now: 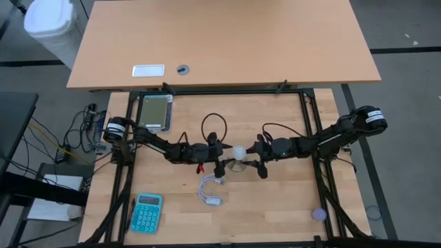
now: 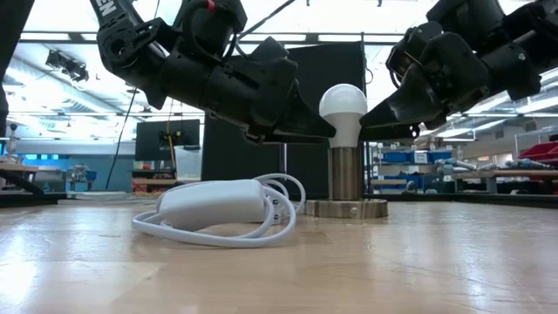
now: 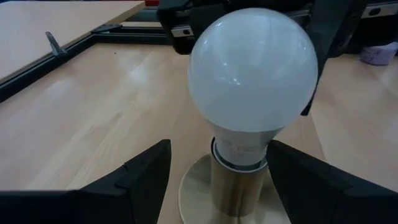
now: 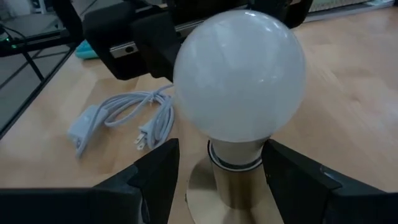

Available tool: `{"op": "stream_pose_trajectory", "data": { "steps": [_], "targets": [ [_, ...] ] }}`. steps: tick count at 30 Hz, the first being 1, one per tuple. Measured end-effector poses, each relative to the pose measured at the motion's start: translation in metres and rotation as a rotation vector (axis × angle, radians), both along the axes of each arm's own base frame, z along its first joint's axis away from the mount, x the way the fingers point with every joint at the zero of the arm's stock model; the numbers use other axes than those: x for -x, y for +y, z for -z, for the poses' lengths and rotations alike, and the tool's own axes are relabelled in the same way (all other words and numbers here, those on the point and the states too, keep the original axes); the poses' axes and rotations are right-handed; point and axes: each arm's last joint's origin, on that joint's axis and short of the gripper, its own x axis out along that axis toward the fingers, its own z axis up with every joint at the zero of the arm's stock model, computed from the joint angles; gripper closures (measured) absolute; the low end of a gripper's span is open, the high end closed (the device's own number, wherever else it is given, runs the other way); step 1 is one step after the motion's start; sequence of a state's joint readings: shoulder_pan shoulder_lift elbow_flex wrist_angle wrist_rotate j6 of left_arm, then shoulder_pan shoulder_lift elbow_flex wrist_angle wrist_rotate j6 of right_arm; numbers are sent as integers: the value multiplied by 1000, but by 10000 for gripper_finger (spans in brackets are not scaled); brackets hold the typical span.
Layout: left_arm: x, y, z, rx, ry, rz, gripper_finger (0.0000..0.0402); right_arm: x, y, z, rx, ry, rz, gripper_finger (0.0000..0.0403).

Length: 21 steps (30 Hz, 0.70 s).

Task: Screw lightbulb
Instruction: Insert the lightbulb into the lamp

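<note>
Lightbulb [image 1: 238,151] sits upright in its socket [image 2: 346,174], between both end effectors. Left end effector [image 3: 214,174] and right end effector [image 4: 219,171] each stand apart, straddling the neck without contact. Judgement: uneven closing could tip the base or cross-thread the bulb.

From my station I cannot confirm whether the lightbulb [image 3: 252,68] is fully seated; the joint at its base is partly masked in the wrist views. The socket base [image 3: 196,193] is cut off at the frame edge. The cord's plug [image 1: 210,200] is too small to read overhead.
</note>
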<state>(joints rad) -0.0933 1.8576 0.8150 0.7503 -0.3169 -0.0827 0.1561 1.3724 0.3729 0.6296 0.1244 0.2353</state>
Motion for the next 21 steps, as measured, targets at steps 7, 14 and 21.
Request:
{"op": "stream_pose_trajectory", "data": {
  "steps": [7, 14, 21],
  "targets": [
    [1, 4, 2, -55, 25, -80, 133, 3, 12, 2, -26, 22, -28, 173],
    [2, 6, 3, -107, 52, -115, 133, 7, 28, 3, -35, 28, -30, 173],
    [3, 1, 7, -64, 91, 1, 133, 7, 16, 8, 15, 77, 65, 173]
  ]
}}
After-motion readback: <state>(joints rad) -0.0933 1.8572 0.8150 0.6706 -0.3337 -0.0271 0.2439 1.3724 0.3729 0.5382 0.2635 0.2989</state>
